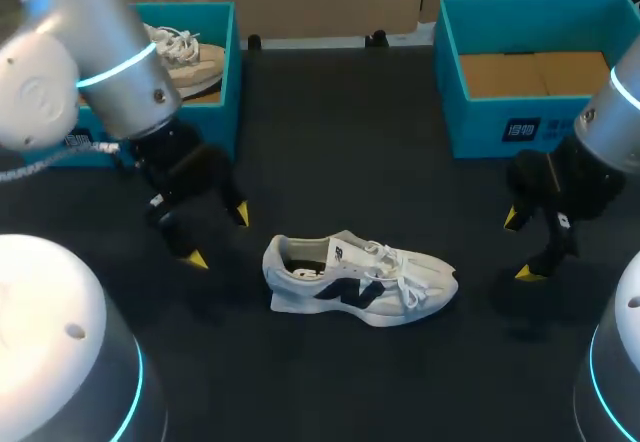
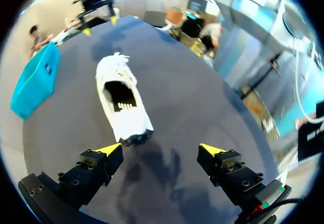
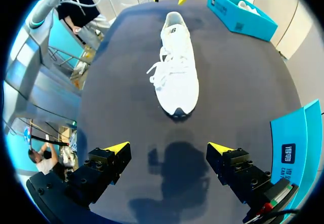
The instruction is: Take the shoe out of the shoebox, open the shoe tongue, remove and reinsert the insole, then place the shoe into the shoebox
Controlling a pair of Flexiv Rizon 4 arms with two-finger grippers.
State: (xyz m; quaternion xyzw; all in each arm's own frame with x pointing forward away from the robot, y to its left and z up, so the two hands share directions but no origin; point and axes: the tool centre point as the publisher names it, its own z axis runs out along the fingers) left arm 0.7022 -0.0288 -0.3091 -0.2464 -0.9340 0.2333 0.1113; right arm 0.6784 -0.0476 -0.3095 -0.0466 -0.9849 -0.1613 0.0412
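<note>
Sneaker point(image 1: 360, 282) is out of the box. It stands on its sole on the worktop point(image 1: 330, 142), between my two claws, and neither touches it. Its heel end points at the left claw point(image 1: 218, 235) and its toe end at the right claw point(image 1: 520, 246).

Left claw: released, fingers spread wide, nothing between them. In the left wrist view the heel sits just ahead of the claw, well off-centre, close to the left yellow tip and apart from both tips. The collar opening gapes toward the claw and is dark inside.

Right claw: also released, fingers apart, empty. In the right wrist view the rounded toe lies ahead of the claw with bare worktop between. The sneaker runs straight away from the claw, its white laces loose and splayed over the tongue.

Materials: the upper is white to pale grey with a navy logo on the side. The sole is thick and white, with dark patches at the toe tip and heel. The worktop is dark and matte.

Right shoebox point(image 1: 490, 127): teal card, rectangular, open-topped, plain brown cardboard floor, just beyond the right claw.

Left shoebox point(image 1: 236, 82): same teal, behind the left claw. It holds a second sneaker point(image 1: 190, 57), pale with white laces.
</note>
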